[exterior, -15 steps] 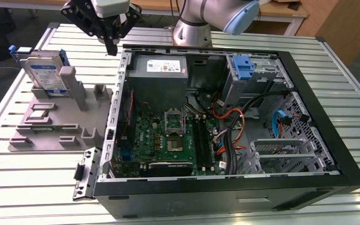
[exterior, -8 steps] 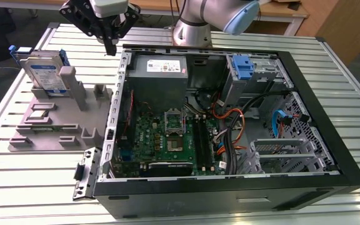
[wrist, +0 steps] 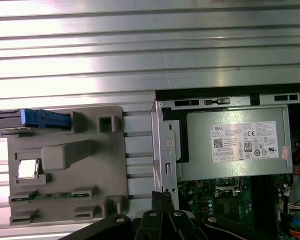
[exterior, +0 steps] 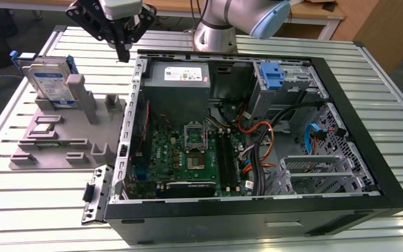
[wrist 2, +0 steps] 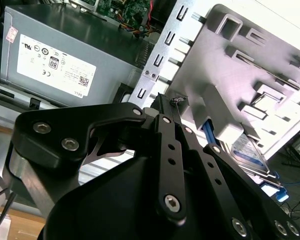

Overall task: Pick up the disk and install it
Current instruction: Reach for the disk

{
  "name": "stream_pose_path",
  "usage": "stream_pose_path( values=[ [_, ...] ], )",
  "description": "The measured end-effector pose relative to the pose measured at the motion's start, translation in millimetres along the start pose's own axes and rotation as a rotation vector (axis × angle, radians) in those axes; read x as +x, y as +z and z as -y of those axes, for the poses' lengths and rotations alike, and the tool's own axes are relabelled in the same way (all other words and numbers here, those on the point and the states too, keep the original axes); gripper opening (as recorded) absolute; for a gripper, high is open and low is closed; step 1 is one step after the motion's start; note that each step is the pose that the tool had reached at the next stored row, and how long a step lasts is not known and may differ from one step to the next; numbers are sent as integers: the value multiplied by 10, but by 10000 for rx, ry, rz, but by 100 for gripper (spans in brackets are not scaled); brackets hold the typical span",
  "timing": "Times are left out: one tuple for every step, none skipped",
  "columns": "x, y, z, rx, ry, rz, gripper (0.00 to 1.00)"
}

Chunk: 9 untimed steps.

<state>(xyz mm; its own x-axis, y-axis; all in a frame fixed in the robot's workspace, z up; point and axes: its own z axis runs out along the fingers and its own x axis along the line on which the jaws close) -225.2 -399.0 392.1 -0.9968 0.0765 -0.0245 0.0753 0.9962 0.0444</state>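
The disk [exterior: 51,84] stands on edge in the grey fixture [exterior: 48,143], at the exterior view's left of the computer case [exterior: 390,178]. I judge it stiff, weighty and shock-sensitive, so I'd pinch its 2 flat faces. My gripper [exterior: 122,58] hangs closed on nothing, near it but apart, by the case's corner.

The disk [exterior: 51,84] at the fixture tray's [exterior: 69,131] far end: lower part was hidden behind the posts. In the second wrist view the gripper's [exterior: 123,54] linkage covered most of it; in the first wrist view it was edge-on and edge-cropped. Gripper body near the tray was cropped in the exterior view.
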Motion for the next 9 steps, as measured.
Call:
stream_pose_path(
  values=[
    [4,0,0,-1,-1,0,10],
    [8,0,0,0,-2,0,10],
    [13,0,1,0,-2,0,10],
    [17,0,1,0,-2,0,10],
    [17,0,1,0,-3,0,10],
    [17,0,1,0,-4,-1,10],
    [19,0,1,0,-2,0,10],
    [21,0,1,0,-2,0,10],
    [21,-1,1,0,-3,0,10]
  ],
)
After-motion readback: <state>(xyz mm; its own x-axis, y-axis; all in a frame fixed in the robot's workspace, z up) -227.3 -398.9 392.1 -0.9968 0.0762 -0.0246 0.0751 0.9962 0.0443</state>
